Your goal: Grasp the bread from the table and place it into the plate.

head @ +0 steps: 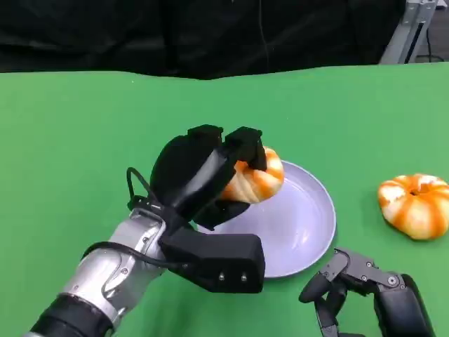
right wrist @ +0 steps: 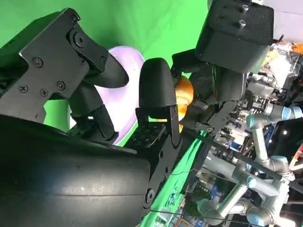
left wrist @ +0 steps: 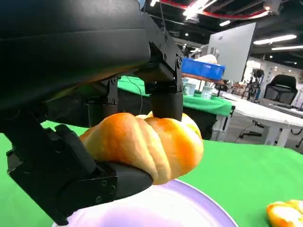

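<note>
Bread (head: 258,179): clamped in left hand (head: 210,175) fingers, held over the lavender plate (head: 302,225), seemingly just clear of it. Right hand (head: 351,281): near plate's edge, holds nothing, fingers loosely apart. Second bread (head: 415,203): on green table (head: 70,140).

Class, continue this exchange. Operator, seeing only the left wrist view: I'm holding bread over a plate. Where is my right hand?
Observer: The right hand is by the plate's near-right edge, fingers apart, holding nothing.
Operator: Where over the plate?
Observer: The bread in the left hand is over the far-left rim, not the middle.
Operator: That orange thing at my edge?
Observer: A second bread on the table, right of the plate, untouched.
</note>
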